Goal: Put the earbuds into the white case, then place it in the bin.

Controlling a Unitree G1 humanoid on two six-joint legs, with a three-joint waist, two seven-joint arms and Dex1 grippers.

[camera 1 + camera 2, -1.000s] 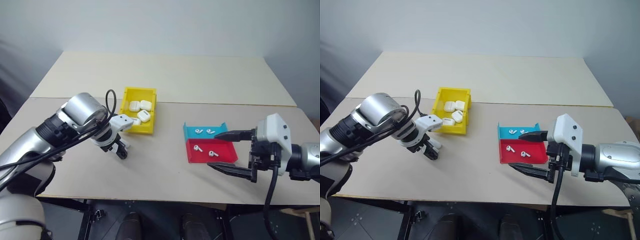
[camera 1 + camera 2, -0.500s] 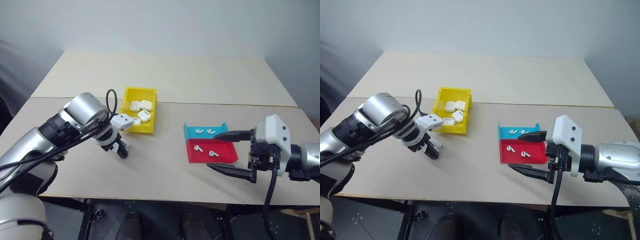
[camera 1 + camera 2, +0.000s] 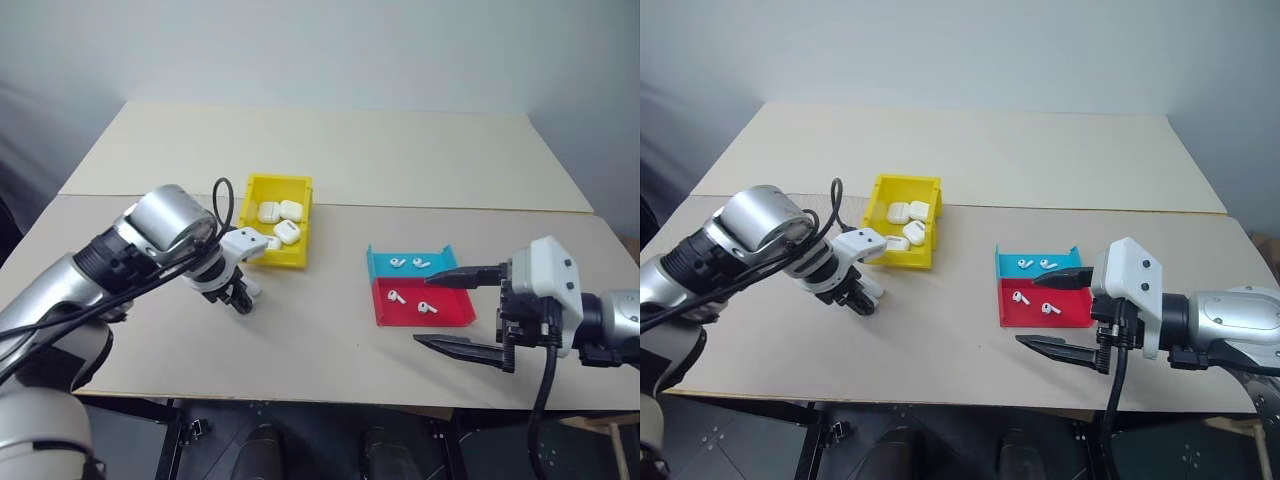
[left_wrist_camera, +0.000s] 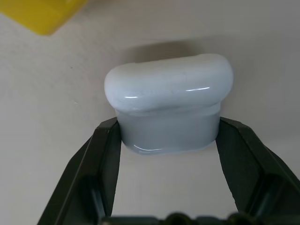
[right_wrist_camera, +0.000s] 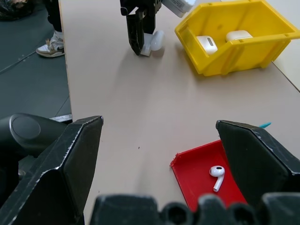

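A white case [image 4: 168, 98] stands on the table just in front of the yellow bin's near-left corner, and my left gripper [image 3: 240, 298] points down, shut on its sides. The bin [image 3: 283, 257] holds several more white cases. Two earbuds [image 3: 398, 263] lie in the blue tray [image 3: 378, 262] and two earbuds [image 3: 396, 296] in the red tray [image 3: 450, 314]. My right gripper [image 3: 1030, 312] hovers open at the right edge of these trays, one finger over the trays, the other over the table in front of them. The right wrist view shows the held case [image 5: 154, 41] and one earbud [image 5: 216, 172].
The blue and red trays sit one behind the other right of centre. A seam [image 3: 420, 207] runs across the table behind the bin. A person's shoe [image 5: 49, 47] shows on the floor beyond the table edge.
My left gripper's fingers have closed onto the white case; they stood open around it before. Both arms have stayed about where they were.
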